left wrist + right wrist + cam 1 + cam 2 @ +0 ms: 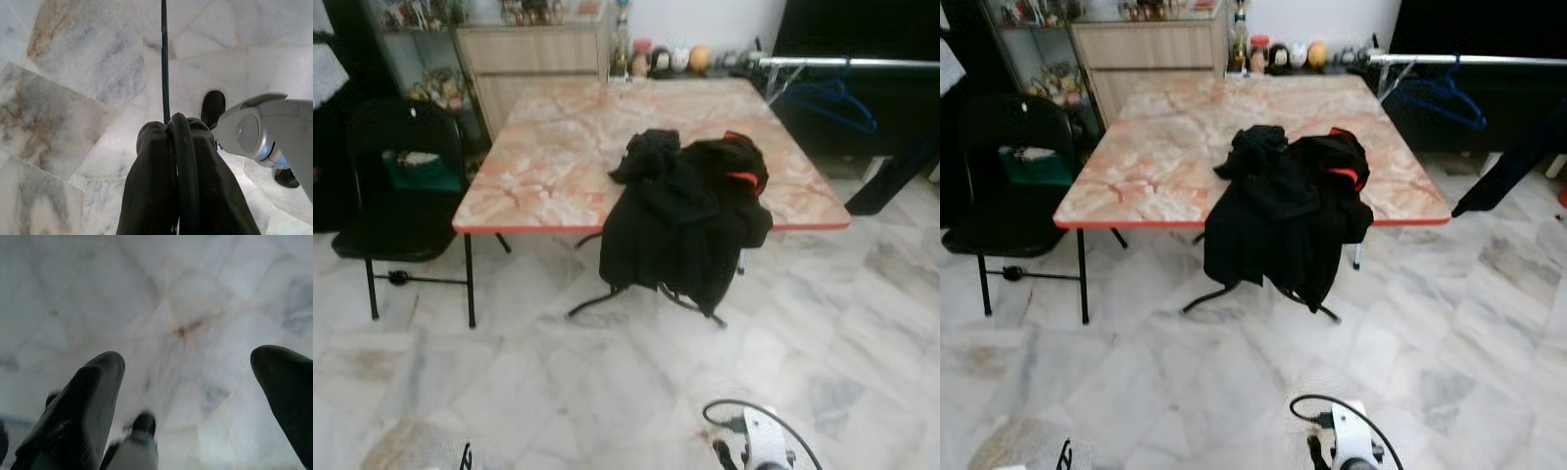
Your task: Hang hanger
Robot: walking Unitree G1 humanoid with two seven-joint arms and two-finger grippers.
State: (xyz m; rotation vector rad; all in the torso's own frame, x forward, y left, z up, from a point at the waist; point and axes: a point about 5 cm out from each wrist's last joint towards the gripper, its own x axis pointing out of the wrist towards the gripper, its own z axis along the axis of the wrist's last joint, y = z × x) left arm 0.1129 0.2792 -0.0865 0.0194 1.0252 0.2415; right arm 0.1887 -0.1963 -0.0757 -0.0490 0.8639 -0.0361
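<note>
Black fingers of the left pincer are pressed together around a thin dark hanger rod that runs away from them over the marble floor. Spread wide over the same floor, the right pincer holds nothing. Well ahead of both, a black jacket droops off the marbled surface; beyond it a blue hanger hangs on a metal rail, with a black chair alongside.

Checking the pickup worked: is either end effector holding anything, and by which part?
The left end effector is shut on a thin black hanger, gripping its curved part; the right end effector is open.
</note>
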